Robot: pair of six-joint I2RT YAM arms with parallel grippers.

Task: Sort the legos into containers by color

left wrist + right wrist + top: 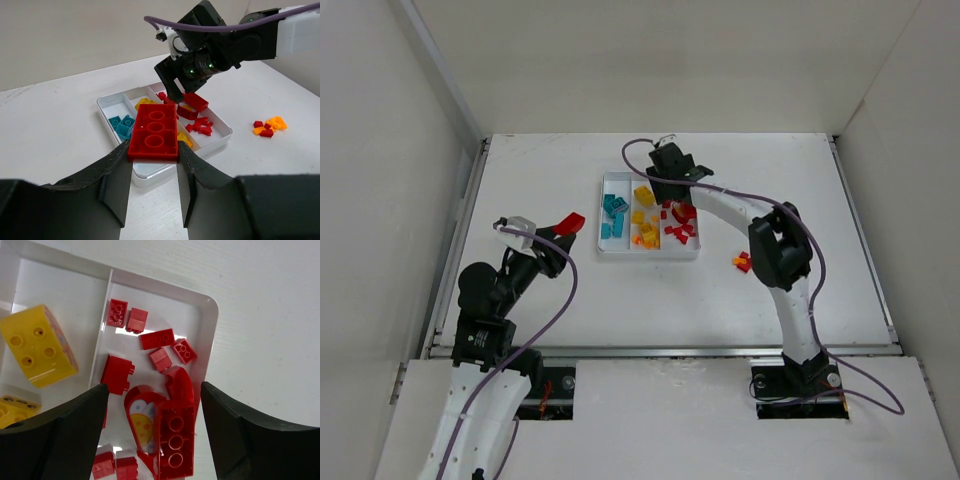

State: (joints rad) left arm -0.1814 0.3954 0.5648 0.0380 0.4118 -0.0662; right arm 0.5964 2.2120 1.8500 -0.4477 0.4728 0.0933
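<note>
The white tray [650, 256] has three compartments: teal legos [613, 215] on the left, yellow and orange ones [644, 196] in the middle, red ones [680, 228] on the right. My right gripper [672, 195] hangs open over the red compartment [212, 307]. A long red brick [175, 440] lies below it on a rounded red piece, with a gap to each finger. My left gripper [154, 150] is shut on a flat red brick [154, 131], held above the table left of the tray [220, 139]. A small red-and-orange clump [743, 263] lies loose right of the tray.
White walls close in the table on the left, back and right. The right arm's elbow [780, 250] and its purple cable [740, 195] reach over the table beside the loose clump [270, 126]. A big yellow brick [37, 347] lies beyond the divider.
</note>
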